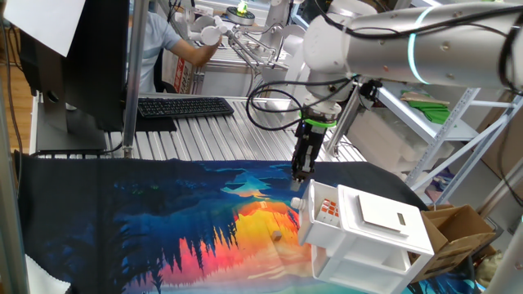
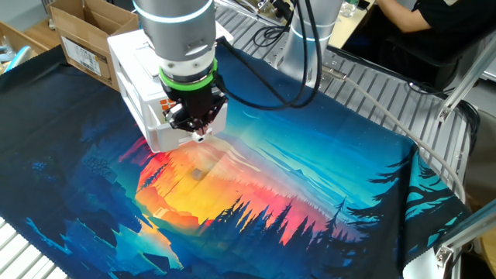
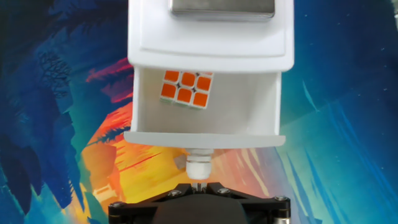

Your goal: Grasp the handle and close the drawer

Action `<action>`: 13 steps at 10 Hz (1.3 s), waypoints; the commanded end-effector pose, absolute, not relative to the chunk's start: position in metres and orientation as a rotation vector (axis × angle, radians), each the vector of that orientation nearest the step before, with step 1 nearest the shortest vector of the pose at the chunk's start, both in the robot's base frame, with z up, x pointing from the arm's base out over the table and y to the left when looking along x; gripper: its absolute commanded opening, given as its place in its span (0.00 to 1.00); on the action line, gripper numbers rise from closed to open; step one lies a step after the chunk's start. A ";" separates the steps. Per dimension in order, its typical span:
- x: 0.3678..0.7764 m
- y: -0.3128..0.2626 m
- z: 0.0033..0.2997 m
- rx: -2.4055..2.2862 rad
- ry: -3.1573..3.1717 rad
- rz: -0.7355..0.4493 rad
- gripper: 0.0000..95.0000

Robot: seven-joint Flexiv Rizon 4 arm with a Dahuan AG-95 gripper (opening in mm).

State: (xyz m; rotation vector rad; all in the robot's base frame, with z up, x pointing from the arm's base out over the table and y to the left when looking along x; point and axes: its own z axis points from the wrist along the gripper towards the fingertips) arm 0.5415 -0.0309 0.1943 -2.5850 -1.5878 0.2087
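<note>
Right at the front of the small white cabinet [image 1: 372,237], the gripper [image 3: 199,185] has its two fingers pinched together just above the handle [image 3: 199,167], a tiny white knob that sticks out from the front panel of the drawer [image 3: 205,121]. The drawer is the topmost one and stands pulled out from the cabinet body, so its shallow white tray lies open to the hand view; a cube with orange squares [image 3: 186,88] sits inside toward the back, slightly turned. In one fixed view the arm [image 1: 409,45] reaches in from the upper right and the gripper [image 1: 301,173] points down at the drawer's near edge. In the other fixed view the gripper [image 2: 198,128] hides most of the drawer front, with the cabinet [image 2: 143,77] just behind it. The cabinet rests on a cloth [image 2: 310,194] printed with a blue and orange forest scene, spread over the desk [image 1: 204,131]. A small pale object [image 1: 278,236] lies on the cloth near the cabinet; what it is cannot be told.
</note>
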 end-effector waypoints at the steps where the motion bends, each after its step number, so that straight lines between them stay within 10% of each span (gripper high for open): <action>1: 0.543 -0.031 0.194 -2.572 -1.611 0.193 0.00; 13: 0.543 -0.031 0.194 -2.732 -1.413 0.221 0.00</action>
